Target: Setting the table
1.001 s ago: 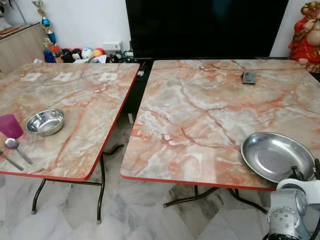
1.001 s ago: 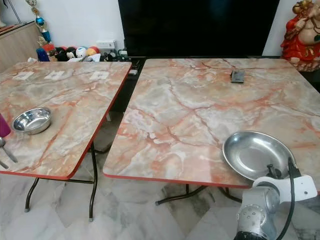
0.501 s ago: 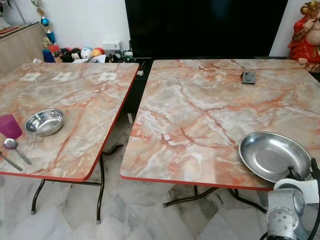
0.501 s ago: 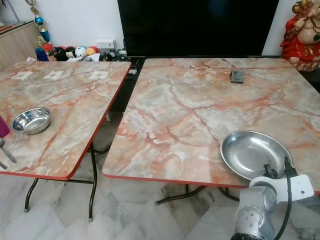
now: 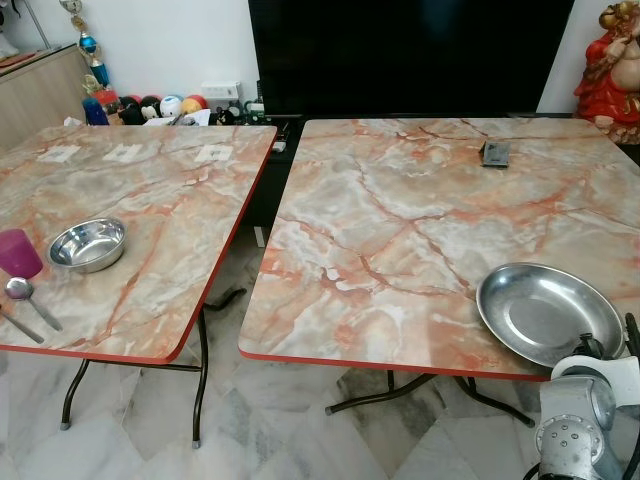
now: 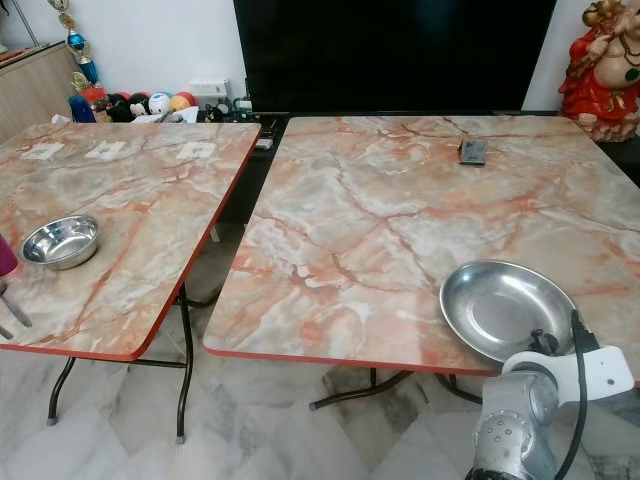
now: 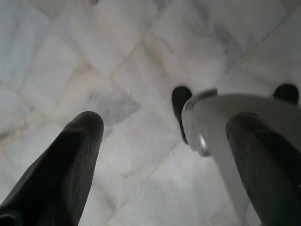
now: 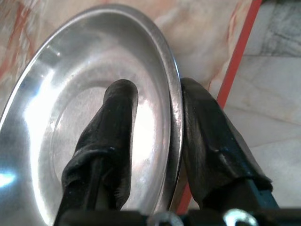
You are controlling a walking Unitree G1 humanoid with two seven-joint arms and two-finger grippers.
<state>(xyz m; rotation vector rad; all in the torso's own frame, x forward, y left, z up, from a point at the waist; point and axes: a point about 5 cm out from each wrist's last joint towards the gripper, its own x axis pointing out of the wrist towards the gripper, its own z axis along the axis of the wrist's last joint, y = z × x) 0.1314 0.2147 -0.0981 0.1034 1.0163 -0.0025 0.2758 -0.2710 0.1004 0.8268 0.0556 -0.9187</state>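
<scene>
A large steel plate (image 5: 545, 312) lies at the front right corner of the right marble table (image 5: 400, 220). My right gripper (image 8: 157, 89) is open around the steel plate's near rim, one finger inside the dish and one under the edge. The right wrist (image 6: 540, 345) rises from below the table's red front edge. On the left table (image 5: 150, 190) sit a small steel bowl (image 5: 87, 243), a purple cup (image 5: 18, 252) and a spoon (image 5: 25, 295). My left gripper (image 7: 164, 136) hangs open over the marble floor.
A small dark device (image 5: 496, 152) lies at the far side of the right table. A gap with tiled floor (image 5: 230, 290) separates the two tables. A black TV (image 5: 400, 50) stands behind, a red statue (image 5: 610, 60) at the far right, and toys (image 5: 160, 105) by the wall.
The plate has shifted slightly left along the table's front edge with my right gripper on its rim. The view has moved a little.
</scene>
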